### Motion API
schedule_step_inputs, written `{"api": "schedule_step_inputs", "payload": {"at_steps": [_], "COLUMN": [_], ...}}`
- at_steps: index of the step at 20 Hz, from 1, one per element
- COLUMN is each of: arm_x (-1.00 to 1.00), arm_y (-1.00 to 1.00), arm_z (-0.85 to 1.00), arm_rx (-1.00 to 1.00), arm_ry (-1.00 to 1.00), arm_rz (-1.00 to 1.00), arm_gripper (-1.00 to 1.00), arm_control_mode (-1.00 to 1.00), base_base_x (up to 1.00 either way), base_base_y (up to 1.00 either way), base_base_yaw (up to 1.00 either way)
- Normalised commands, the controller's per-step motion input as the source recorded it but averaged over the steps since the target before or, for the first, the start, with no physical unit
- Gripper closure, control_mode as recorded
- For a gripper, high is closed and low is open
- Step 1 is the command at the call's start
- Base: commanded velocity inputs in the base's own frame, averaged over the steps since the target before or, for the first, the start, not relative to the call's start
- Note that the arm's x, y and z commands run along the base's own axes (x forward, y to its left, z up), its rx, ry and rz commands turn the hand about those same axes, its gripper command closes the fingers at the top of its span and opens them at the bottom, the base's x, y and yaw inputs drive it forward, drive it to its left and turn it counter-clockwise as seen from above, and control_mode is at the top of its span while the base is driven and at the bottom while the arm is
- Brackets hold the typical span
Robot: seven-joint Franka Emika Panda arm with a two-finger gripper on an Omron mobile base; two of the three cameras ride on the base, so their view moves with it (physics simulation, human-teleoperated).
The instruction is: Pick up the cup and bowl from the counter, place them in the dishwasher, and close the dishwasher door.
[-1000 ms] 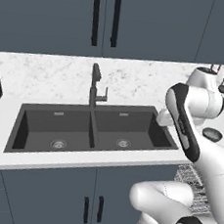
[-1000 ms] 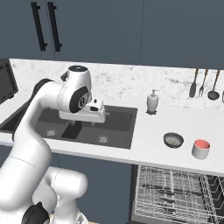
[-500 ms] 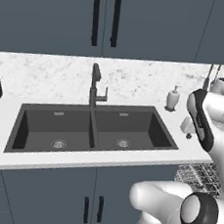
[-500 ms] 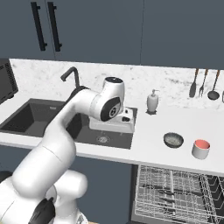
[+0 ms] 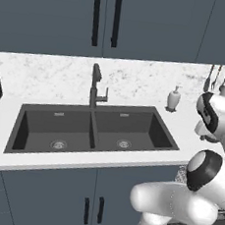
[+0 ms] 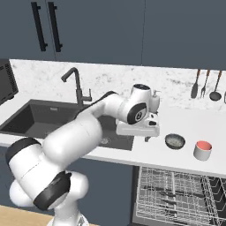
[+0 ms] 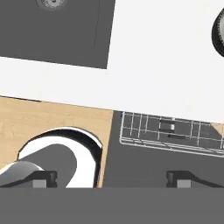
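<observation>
A: Nearest, down low: dishwasher (image 6: 176, 194) standing open, silver wire rack (image 6: 170, 196) pulled out under the counter (image 6: 185, 119), nothing loaded as far as visible. Door panel itself hard to make out.

B: So nothing done yet?

A: Looks that way. Cup (image 6: 203, 150) and bowl (image 6: 175, 141) both sitting on the white stone, right of the black sink (image 6: 48, 121), bowl just beside cup, apart. All left to do: two pickups, two placements, then shutting the door.

B: Gripper?

A: Gripper (image 6: 147, 137) spread wide, holding nothing, hanging over the counter edge between sink and bowl, near the bowl but not touching. Fingertips (image 7: 179, 178) well apart in the hand view, dark bowl rim (image 7: 218, 31) at the upper right corner.

B: Orientation of the pieces?

A: Cup upright, mouth up, reddish inside, axis vertical. Bowl upright too, opening up, round, so no long axis to speak of. Farther back, soap dispenser (image 5: 173, 99) and hanging utensils (image 6: 205, 84) against the wall.
</observation>
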Motion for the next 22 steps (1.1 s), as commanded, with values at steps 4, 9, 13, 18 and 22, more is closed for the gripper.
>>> {"api": "schedule_step_inputs", "payload": {"at_steps": [4,9,13,18,22], "arm_x": [0.7,0.43,0.44,0.18,0.12], "arm_y": [-0.4,-0.04,0.0,0.0,-0.11], "arm_z": [-0.06,-0.01,-0.38,-0.32,-0.24], "arm_rx": [0.0,0.0,-0.04,-0.09,-0.04], "arm_ry": [0.01,0.0,0.02,0.02,0.0], "arm_rz": [0.11,0.05,0.03,-0.06,-0.16], "arm_gripper": [-1.0,-1.0,-1.0,-1.0,-1.0], "arm_control_mode": [-1.0,-1.0,-1.0,-1.0,-1.0], "base_base_x": [0.0,0.0,0.0,0.0,0.0], "base_base_y": [0.0,0.0,0.0,0.0,0.0], "base_base_yaw": [0.0,0.0,0.0,0.0,0.0]}}
